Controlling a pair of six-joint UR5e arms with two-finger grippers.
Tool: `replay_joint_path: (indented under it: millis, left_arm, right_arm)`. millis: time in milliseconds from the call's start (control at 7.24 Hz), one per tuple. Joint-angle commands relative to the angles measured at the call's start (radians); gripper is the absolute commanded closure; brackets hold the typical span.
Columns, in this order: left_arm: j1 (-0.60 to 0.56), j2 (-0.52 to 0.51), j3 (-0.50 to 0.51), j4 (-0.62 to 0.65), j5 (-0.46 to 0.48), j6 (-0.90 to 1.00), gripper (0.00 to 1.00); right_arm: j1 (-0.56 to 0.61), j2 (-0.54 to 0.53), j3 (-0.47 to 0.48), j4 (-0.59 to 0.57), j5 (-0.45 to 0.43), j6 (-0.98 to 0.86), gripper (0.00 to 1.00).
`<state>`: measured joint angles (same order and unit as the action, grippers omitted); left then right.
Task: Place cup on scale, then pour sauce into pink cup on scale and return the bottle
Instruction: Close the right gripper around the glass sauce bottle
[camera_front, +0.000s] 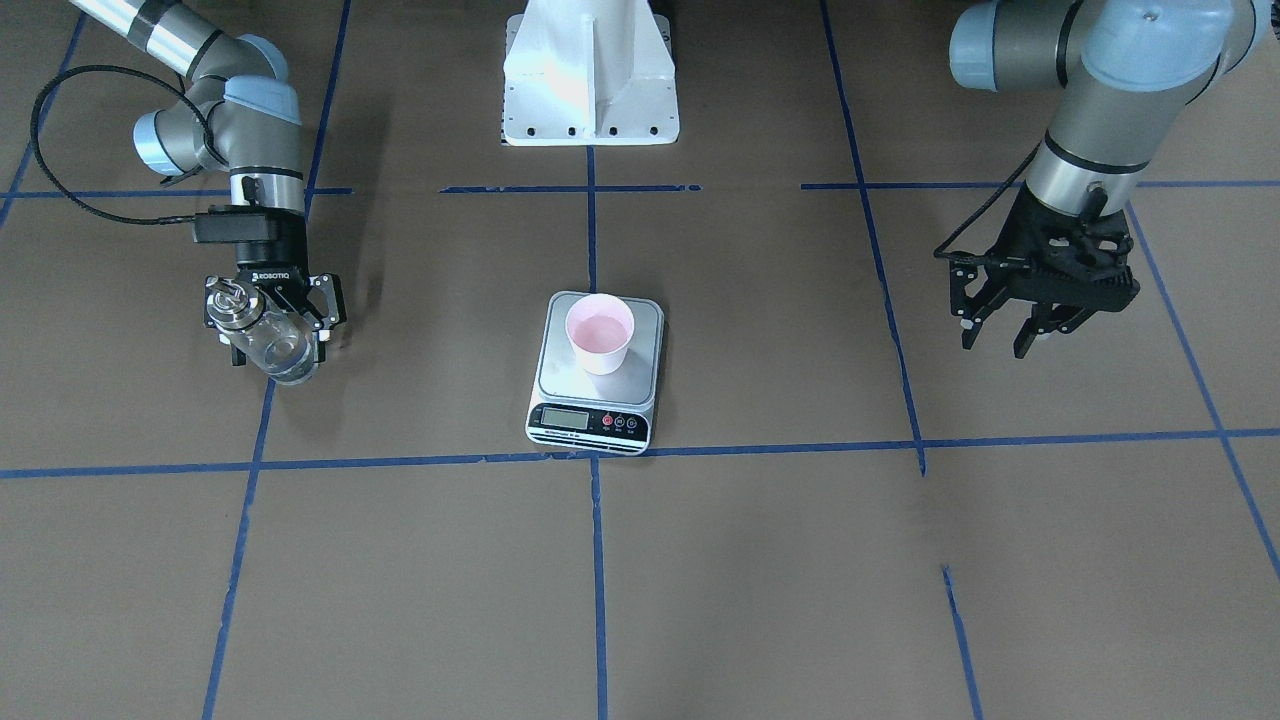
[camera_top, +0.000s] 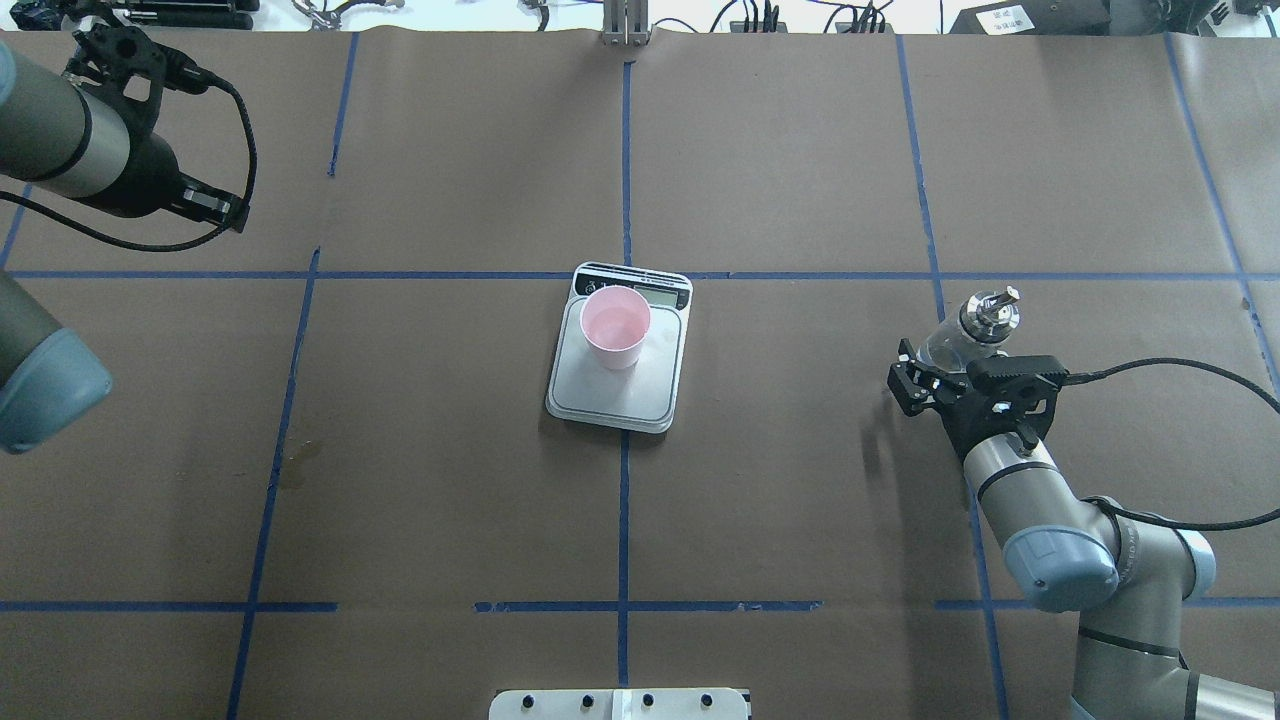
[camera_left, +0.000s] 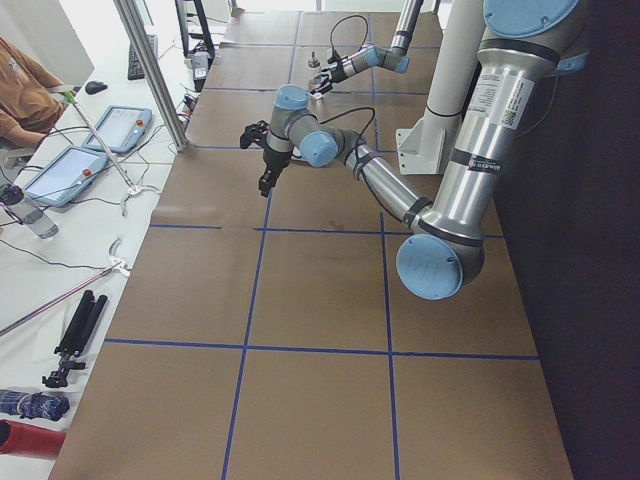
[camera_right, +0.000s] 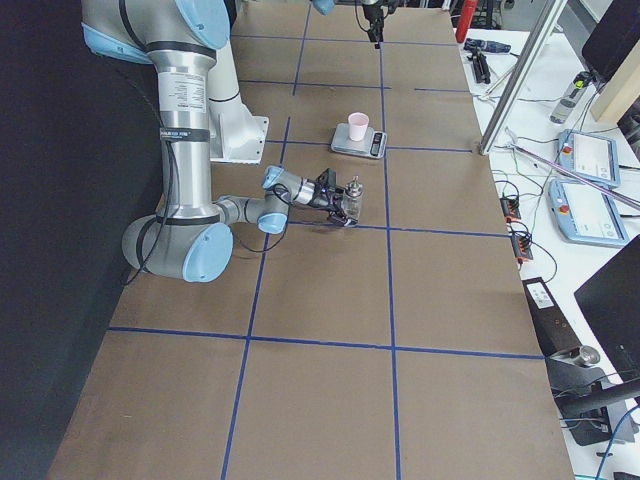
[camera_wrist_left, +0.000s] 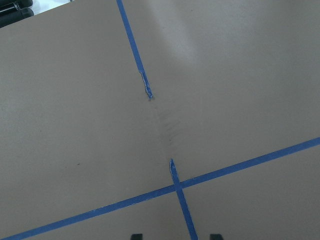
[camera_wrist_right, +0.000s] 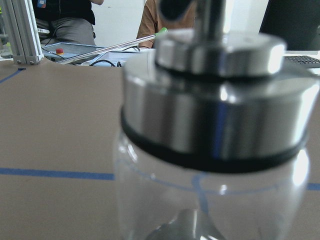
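Bottle (camera_wrist_right: 210, 125) fills the right wrist view: clear glass cylinder, black ring at the shoulder, polished metal collar, narrower metal cap and spout stub above, blurred at this range. Blue tape lines show through the glass. Right gripper (camera_front: 278, 335) is closing on the glass body, one black finger on each side. The bottle is on the robot's right side of the table (camera_front: 750, 580), well apart from the scale. The far side view shows it roughly upright and at a tape line. Whether its base touches the surface: cannot tell.

Cup (camera_front: 600, 335): pale pink, tapered, round rim, matte pink inside. It stands upright on the scale (camera_front: 560, 372), within the platform edges. The platform is a flat silver-grey rectangle with rounded corners. A black front strip with a grey display and small round buttons faces away from the robot.

Left gripper (camera_front: 997, 343): black, fingers apart, nothing between them. It hangs above the surface on the robot's left side, well apart from the scale.

The table is covered in matte brown paper, gridded with blue tape (camera_front: 597, 560). A white metal mount (camera_front: 590, 80) sits at the robot's edge.
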<state>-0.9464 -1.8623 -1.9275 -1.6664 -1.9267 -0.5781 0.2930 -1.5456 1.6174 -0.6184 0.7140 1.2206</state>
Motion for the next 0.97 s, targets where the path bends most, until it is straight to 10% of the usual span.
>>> replay_joint_path:
  millis: [0, 276, 414, 828]
  left_arm:
    - [0.0, 0.0, -0.001, 0.0, 0.0, 0.0, 0.45]
    - [0.0, 0.0, -0.004, 0.0, 0.0, -0.002, 0.45]
    - [-0.002, -0.002, -0.005, 0.002, 0.0, -0.003, 0.45]
    - [-0.006, -0.002, -0.01, 0.004, 0.0, -0.002, 0.45]
  right_arm:
    - [0.0, -0.001, -0.016, 0.043, -0.016, -0.003, 0.35]
    - [0.0, -0.001, -0.042, 0.1, -0.037, -0.009, 0.88]
    - [0.0, 0.004, -0.03, 0.101, -0.041, -0.018, 1.0]
    - [0.012, 0.077, 0.058, 0.088, -0.033, -0.157, 1.0]
